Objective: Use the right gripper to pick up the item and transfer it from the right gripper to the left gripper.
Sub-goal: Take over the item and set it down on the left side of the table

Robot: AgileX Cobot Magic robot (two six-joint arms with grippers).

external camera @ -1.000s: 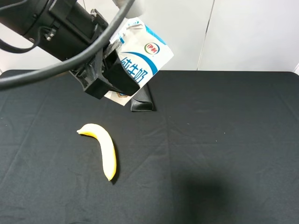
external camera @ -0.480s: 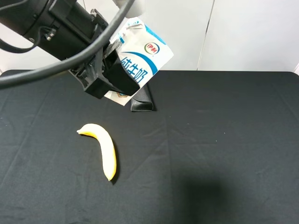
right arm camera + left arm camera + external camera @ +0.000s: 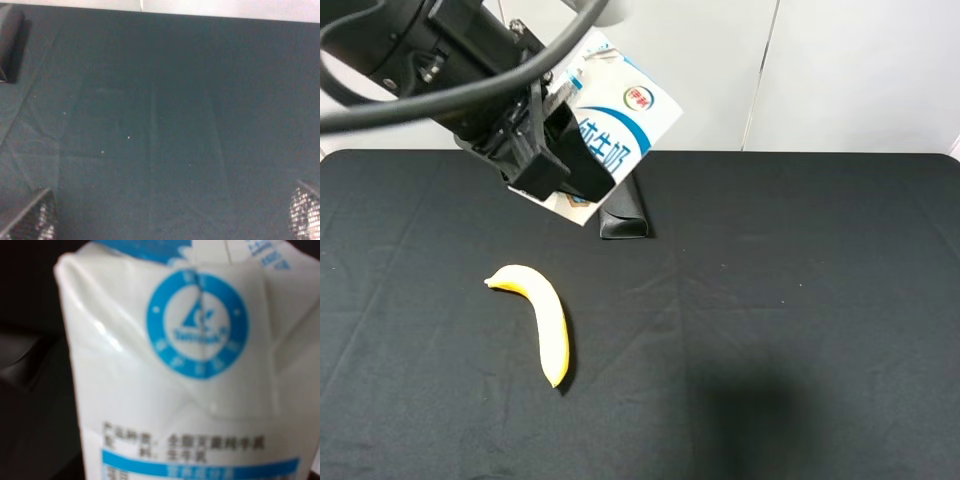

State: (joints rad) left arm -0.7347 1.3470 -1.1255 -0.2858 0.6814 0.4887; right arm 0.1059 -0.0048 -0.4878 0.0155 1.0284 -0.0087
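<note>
The item, a white milk carton (image 3: 625, 115) with blue lettering, hangs tilted in the air above the back left of the table. My left gripper (image 3: 570, 155) is shut on its lower part. In the left wrist view the carton (image 3: 190, 365) fills the picture, with a blue round logo and small print. My right gripper (image 3: 170, 220) is open and empty. Only its two fingertips (image 3: 35, 217) show, far apart, above bare black cloth. The right arm is out of the exterior high view.
A yellow banana (image 3: 545, 320) lies on the black tablecloth (image 3: 800, 300) at the left front. A black glasses case (image 3: 623, 212) lies at the back, just under the carton; it also shows in the right wrist view (image 3: 10, 40). A white wall stands behind.
My left gripper has moved slightly up and to the left with the carton in it. The banana and the case have not moved.
</note>
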